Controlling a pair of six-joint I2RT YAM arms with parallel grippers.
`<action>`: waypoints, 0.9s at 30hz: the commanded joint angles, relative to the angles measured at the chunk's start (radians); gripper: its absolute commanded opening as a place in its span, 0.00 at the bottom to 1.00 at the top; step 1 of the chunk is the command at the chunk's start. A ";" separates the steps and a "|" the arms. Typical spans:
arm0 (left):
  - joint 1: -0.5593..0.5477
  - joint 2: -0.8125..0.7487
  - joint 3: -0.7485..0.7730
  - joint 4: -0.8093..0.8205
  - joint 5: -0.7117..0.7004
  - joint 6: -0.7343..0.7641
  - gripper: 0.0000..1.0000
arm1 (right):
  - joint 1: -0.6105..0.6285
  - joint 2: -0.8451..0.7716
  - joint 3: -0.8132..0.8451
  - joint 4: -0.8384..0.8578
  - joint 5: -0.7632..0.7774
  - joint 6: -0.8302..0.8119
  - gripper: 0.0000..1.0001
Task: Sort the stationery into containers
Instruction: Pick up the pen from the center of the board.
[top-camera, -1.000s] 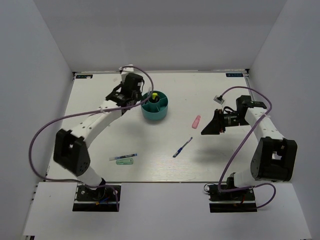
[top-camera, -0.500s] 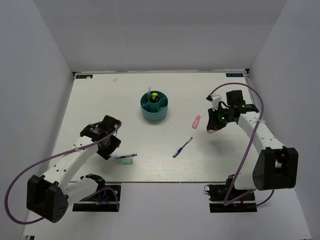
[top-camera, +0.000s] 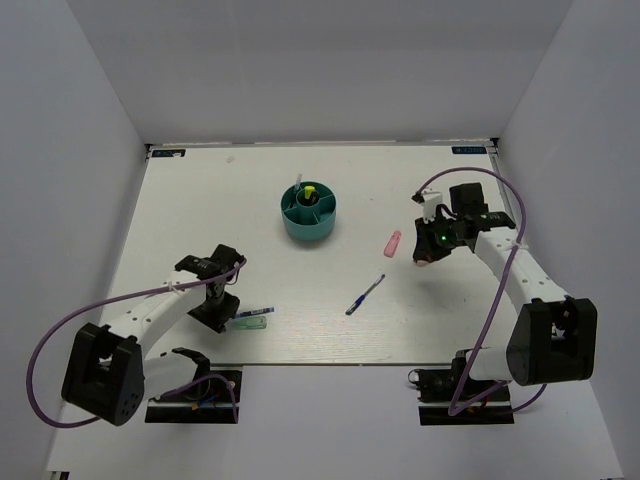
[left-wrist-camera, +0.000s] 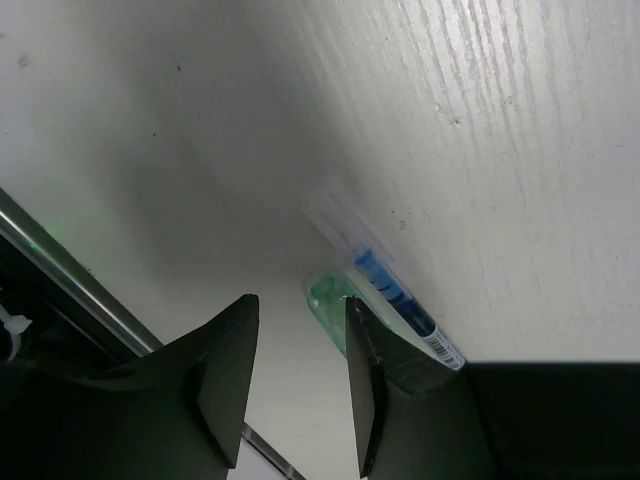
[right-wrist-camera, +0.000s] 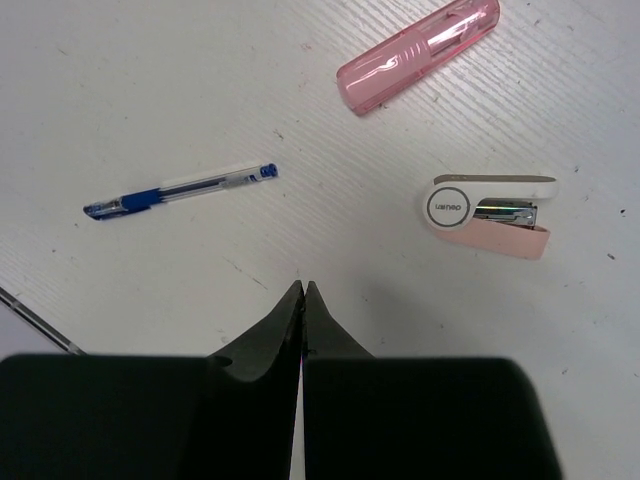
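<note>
1. Top external: Found the left gripper (top-camera: 222, 312) low at the near-left of the table (top-camera: 180, 200), just beside the mint-green marker (top-camera: 250, 324) and a thin blue pen (top-camera: 256, 312) (the two side by side, long axes running left to right). Placed both on the gripper's right, far nearer the left arm than the right. Put the teal organizer (top-camera: 296, 228) well apart, toward the back middle, with a yellow-capped marker (top-camera: 310, 190) standing in it. Set the right gripper (top-camera: 428, 258) near the pink highlighter (top-camera: 393, 243), with a second blue pen (top-camera: 365, 294) nearer the middle.

2. Left wrist: Showed the left gripper (left-wrist-camera: 298, 335) partly spread, with nothing between the jaws. Caught the mint-green marker (left-wrist-camera: 326, 297) just past the fingertips, off toward the right finger (left-wrist-camera: 385, 385), and the thin blue pen (left-wrist-camera: 385, 290) along its far side, slanting across the gap. Judged a small shift right and a wrist turn needed before any pinch.

3. Right wrist: Showed the right gripper (right-wrist-camera: 302, 292) pressed closed on nothing. Placed a small pink stapler (right-wrist-camera: 488, 214) ahead and to the right, the pink highlighter (right-wrist-camera: 420, 50) farther ahead and slanted, and the second blue pen (right-wrist-camera: 180, 187) ahead to the left.
</note>
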 joint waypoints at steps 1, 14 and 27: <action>0.002 0.008 -0.008 0.040 -0.117 -0.503 0.50 | 0.001 -0.026 -0.016 0.020 -0.015 -0.002 0.00; 0.008 0.068 -0.078 0.150 -0.163 -0.585 0.50 | -0.002 -0.025 -0.027 0.014 -0.062 -0.014 0.00; 0.021 0.102 -0.181 0.279 -0.220 -0.553 0.01 | -0.005 -0.030 -0.028 -0.004 -0.094 -0.022 0.00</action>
